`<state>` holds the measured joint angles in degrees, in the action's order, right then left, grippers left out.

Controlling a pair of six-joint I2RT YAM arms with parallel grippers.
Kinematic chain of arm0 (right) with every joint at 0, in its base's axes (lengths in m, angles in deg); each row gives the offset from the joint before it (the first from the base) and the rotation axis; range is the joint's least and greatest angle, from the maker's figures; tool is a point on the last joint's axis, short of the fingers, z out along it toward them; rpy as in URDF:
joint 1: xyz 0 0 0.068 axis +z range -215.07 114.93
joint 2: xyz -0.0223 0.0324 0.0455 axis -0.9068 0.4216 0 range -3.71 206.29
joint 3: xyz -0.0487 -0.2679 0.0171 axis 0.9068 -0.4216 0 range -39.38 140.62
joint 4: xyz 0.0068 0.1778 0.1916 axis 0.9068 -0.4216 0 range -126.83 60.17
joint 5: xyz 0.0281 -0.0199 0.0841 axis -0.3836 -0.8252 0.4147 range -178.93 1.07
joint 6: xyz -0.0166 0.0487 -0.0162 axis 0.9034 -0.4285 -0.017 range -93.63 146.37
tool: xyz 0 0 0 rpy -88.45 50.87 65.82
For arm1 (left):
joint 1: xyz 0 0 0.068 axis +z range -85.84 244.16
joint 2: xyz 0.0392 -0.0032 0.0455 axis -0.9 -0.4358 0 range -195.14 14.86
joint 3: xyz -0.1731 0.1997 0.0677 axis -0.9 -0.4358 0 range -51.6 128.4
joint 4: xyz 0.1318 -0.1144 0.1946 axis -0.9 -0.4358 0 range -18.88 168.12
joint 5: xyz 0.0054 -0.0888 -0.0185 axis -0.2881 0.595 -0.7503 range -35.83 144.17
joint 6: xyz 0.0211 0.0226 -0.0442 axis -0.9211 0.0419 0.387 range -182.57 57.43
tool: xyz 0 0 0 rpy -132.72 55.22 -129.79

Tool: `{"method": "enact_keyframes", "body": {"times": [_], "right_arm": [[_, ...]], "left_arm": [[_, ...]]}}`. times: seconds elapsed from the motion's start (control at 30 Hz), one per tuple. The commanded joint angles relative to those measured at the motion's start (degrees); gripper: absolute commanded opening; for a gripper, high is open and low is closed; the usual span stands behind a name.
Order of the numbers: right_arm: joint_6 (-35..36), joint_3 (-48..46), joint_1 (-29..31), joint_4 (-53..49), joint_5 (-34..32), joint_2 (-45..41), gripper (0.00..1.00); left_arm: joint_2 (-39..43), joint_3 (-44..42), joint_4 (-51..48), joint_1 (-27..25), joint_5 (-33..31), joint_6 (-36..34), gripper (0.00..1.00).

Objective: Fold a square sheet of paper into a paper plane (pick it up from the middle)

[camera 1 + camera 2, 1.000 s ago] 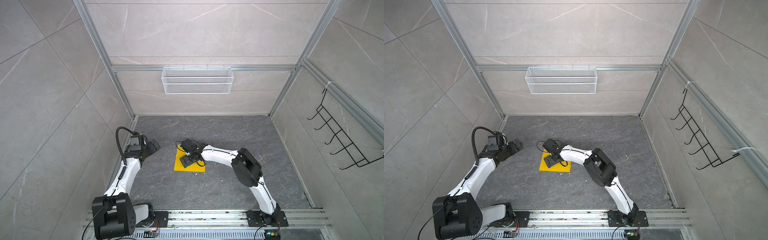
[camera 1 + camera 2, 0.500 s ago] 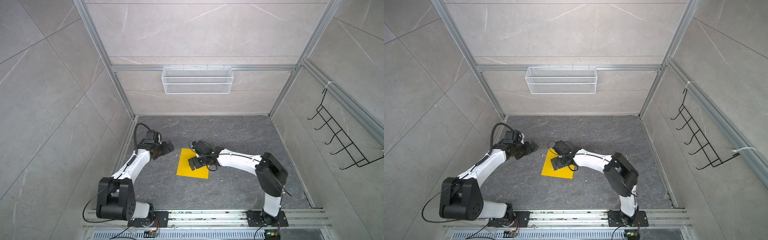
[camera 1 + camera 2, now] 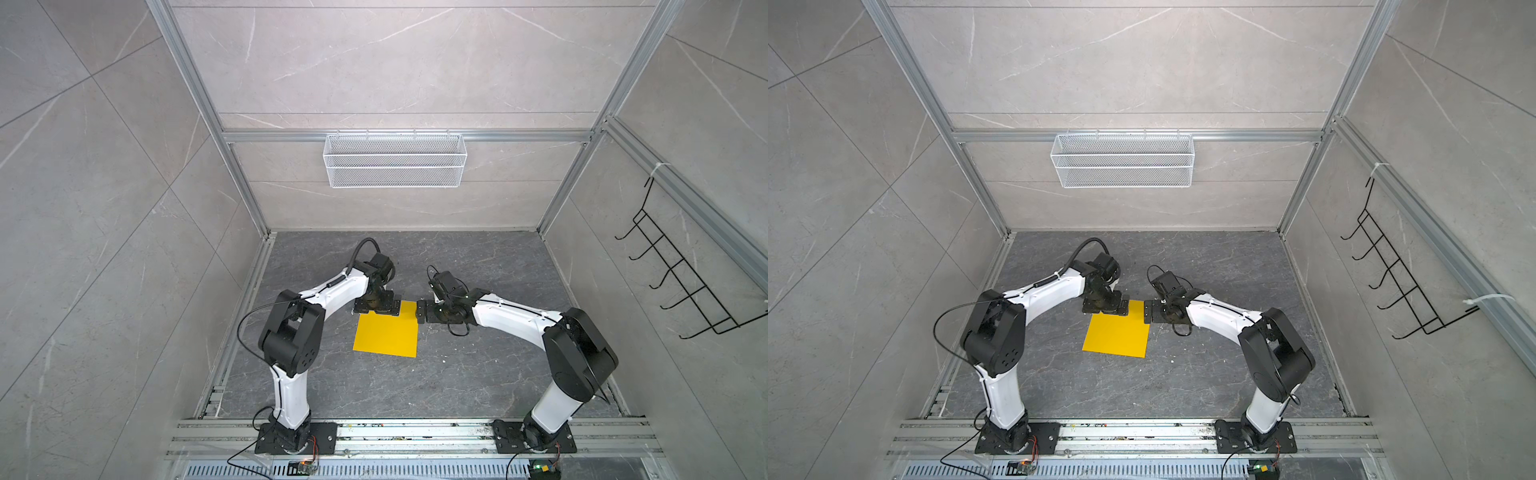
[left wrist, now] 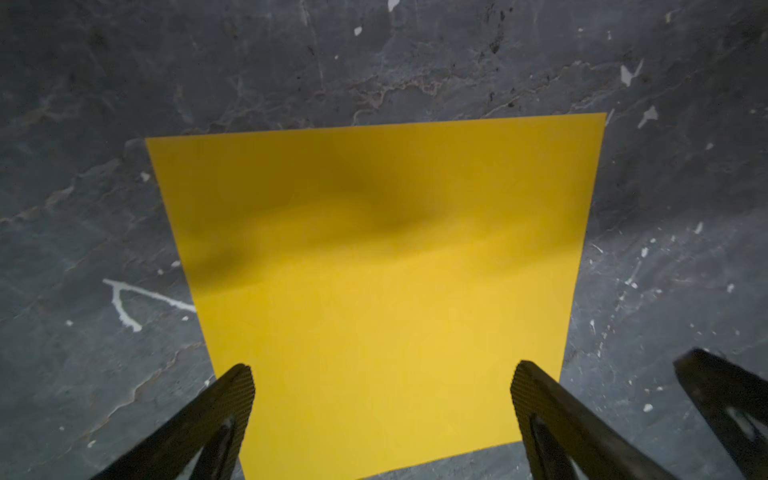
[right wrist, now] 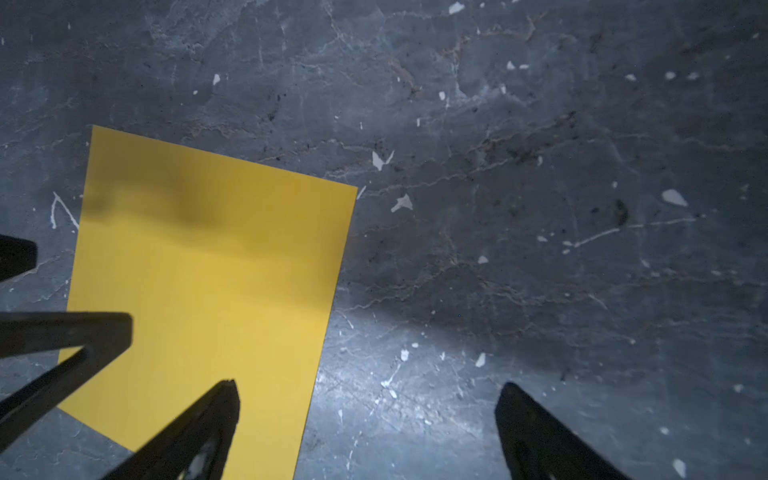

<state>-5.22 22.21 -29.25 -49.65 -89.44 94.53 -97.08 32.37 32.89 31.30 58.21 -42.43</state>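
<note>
Left gripper (image 4: 382, 376) swung in above the square sheet of paper (image 3: 386, 334); right gripper (image 5: 368, 392) slid to its edge. Both spread wide, nothing held, no fold yet.

Wide-spread hand (image 4: 382, 372) over yellow paper (image 4: 374, 270)

The thin square sheet of paper (image 3: 386, 334) is plain bright yellow, unmarked, and dimmed by grey shadow in both wrist views. The flat stone-look bench (image 3: 478, 374) is dark grey with pale and rusty veins and white flecks. The left arm (image 3: 332, 295) and right arm (image 3: 511, 320) are white with black joints. The left hand (image 3: 377, 309) and right hand (image 3: 422, 318) are black, with finely woven-patterned fingers (image 4: 237, 395). At twelve o'clock from the sheet is a white wire-mesh basket (image 3: 395, 166); at three o'clock, a black wire hook rack (image 3: 673, 282).
</note>
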Motion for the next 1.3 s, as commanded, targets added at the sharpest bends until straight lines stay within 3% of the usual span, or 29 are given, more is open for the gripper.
{"method": "enact_keyframes", "body": {"times": [0.0, 0.17, 0.4, 0.87, 1.27], "right_arm": [[-2.2, -0.9, -0.2, 0.1, 1.5, -1.0, 0.99], [-3.2, -1.5, -0.9, -0.3, 0.9, -1.2, 0.99], [-3.5, -1.6, -1.6, -0.9, 0.8, -1.4, 0.99], [-4.1, -2.2, -1.7, -1.2, 0.6, -1.1, 0.99], [-4.4, -2.3, -1.7, -1.4, 0.7, -1.0, 0.99]], "left_arm": [[-3.6, 5.7, -7.1, -1.7, -3.2, 0.5, 1.0], [-9.1, 11.0, -12.2, -4.6, -7.3, 2.8, 1.0], [-12.1, 11.8, -11.6, -5.7, -6.6, 5.2, 1.0], [-16.5, 4.8, -6.5, -5.6, -5.3, 7.9, 0.99], [-18.3, -1.4, -2.3, -5.5, -3.9, 8.5, 0.89]]}}
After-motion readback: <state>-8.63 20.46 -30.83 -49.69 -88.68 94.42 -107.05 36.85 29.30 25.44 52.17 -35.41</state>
